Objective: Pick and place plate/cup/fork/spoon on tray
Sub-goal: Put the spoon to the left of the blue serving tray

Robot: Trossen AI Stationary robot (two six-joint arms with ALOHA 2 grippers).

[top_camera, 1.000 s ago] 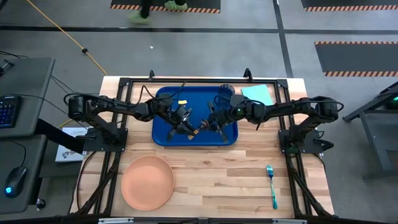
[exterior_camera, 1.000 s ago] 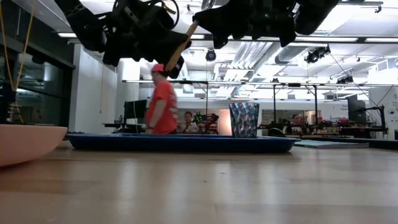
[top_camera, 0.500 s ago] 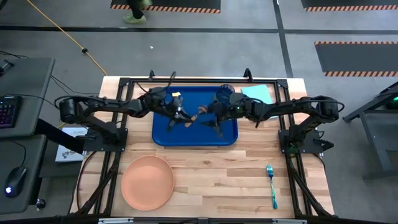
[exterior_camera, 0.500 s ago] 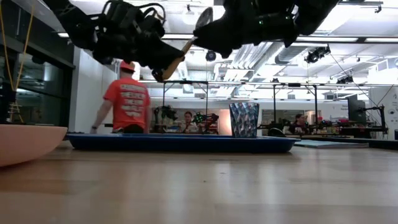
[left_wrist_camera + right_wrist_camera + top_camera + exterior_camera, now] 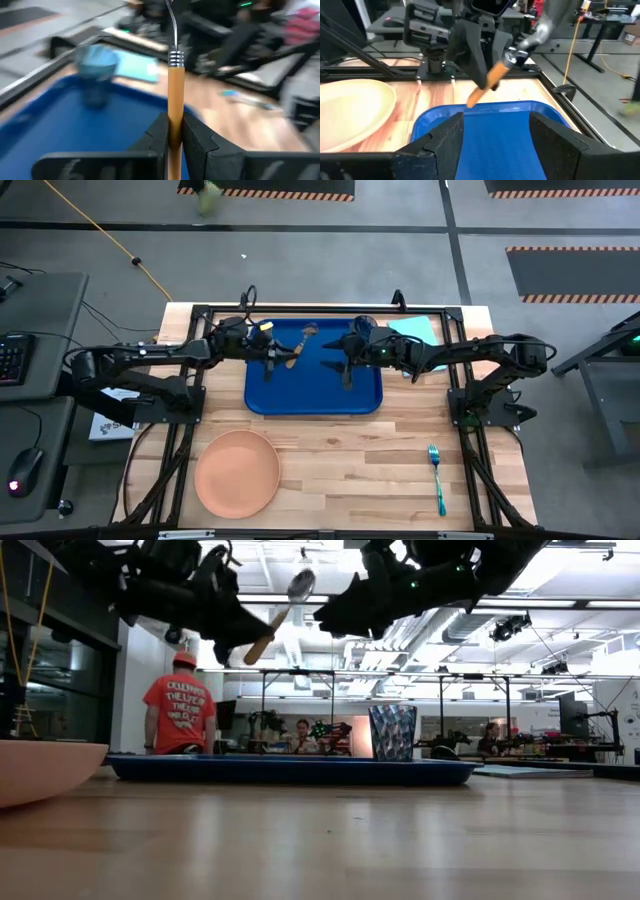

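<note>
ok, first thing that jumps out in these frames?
The left hand, raised over the blue tray, is shut on the spoon, whose orange handle and shiny bowl stick up in the air. The right hand hovers open beside it. The big peach plate sits on the table's near-left corner.

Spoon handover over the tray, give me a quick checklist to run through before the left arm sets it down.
1. Left pincer shut on the spoon handle: ok.
2. Right pincer open and off the spoon: ok.
3. Spoon held above the tray, not beside it: ok.
4. Bare tray floor free for the spoon: ok.
5. Cup standing upright at the tray's far right corner, apart from the spoon: ok.
6. Plate and fork on the tray: not ok, both lie on the table.
</note>
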